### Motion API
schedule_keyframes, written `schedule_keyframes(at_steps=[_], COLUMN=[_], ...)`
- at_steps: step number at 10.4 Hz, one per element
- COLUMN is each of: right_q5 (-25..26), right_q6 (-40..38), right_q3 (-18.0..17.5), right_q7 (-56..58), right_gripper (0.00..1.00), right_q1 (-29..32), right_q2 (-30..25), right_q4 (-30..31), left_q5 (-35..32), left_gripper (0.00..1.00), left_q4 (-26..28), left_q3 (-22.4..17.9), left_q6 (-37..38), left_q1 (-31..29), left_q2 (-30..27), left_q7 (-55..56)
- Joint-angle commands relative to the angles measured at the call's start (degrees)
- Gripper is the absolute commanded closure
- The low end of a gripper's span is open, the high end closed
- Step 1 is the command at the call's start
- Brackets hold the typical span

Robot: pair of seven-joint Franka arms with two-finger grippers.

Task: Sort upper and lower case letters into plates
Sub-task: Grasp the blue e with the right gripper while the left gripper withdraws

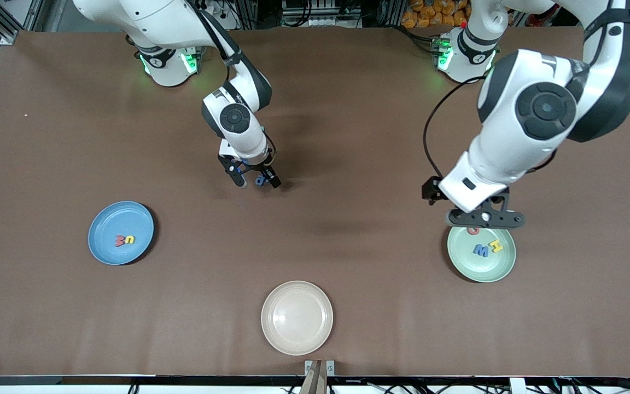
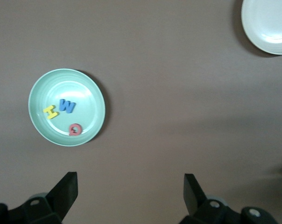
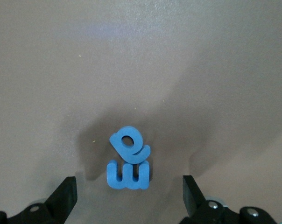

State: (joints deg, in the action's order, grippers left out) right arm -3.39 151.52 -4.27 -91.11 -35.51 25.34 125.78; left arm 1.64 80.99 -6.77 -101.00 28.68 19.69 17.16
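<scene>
Found a red and a yellow letter in the sky-blue plate (image 1: 106, 219). Saw the right claw (image 1: 254, 179) spread wide, low over the desk (image 1: 348, 137) in the frame's upper middle, straddling two touching blue letters (image 3: 129, 163). Judged them centred between its fingers, the pair's long axis crossing the closing line. Noted the left claw (image 1: 484, 219), wide and empty, moving high up near the mint plate (image 1: 484, 269) holding three letters.

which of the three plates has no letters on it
The cream plate, nearest the front camera. The blue plate and the green plate both hold letters.
</scene>
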Motion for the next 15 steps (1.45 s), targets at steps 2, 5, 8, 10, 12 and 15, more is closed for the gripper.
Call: schedule_keyframes(at_steps=[2, 5, 8, 10, 12, 15], right_q5=[-1.1, -1.0, -1.1, -1.0, -1.0, -0.5], right_q6=[1.0, 1.5, 1.8, 3.1, 3.0, 2.0], right_q3=[0.0, 0.0, 0.0, 0.0, 0.0, 0.4], right_q7=[-0.9, -1.3, -1.9, -3.5, -3.5, -1.5], right_gripper=[0.00, 0.00, 0.88, 1.00, 1.00, 1.00], right_q1=[0.0, -0.2, -0.2, -0.9, -1.1, 0.9], right_q2=[0.5, 1.3, 0.8, 0.8, 0.4, -2.7], right_q4=[0.8, 0.6, 0.7, 0.7, 0.7, 0.3], left_q5=[0.4, 0.4, -0.1, -0.4, -2.0, -3.4], left_gripper=[0.00, 0.00, 0.00, 0.00, 0.00, 0.00], left_q4=[1.2, 1.3, 1.2, 1.3, 1.3, 1.3], left_q3=[3.0, 3.3, 5.8, 6.5, 6.4, 6.5], left_q6=[0.9, 3.1, 6.7, 8.6, 9.2, 9.6], left_q1=[-0.6, -1.1, -9.1, -12.8, -14.1, -14.0], left_q2=[-3.7, -7.0, -11.6, -13.3, -14.1, -14.2], left_q7=[1.3, 1.3, 0.5, 0.5, 0.5, 0.3])
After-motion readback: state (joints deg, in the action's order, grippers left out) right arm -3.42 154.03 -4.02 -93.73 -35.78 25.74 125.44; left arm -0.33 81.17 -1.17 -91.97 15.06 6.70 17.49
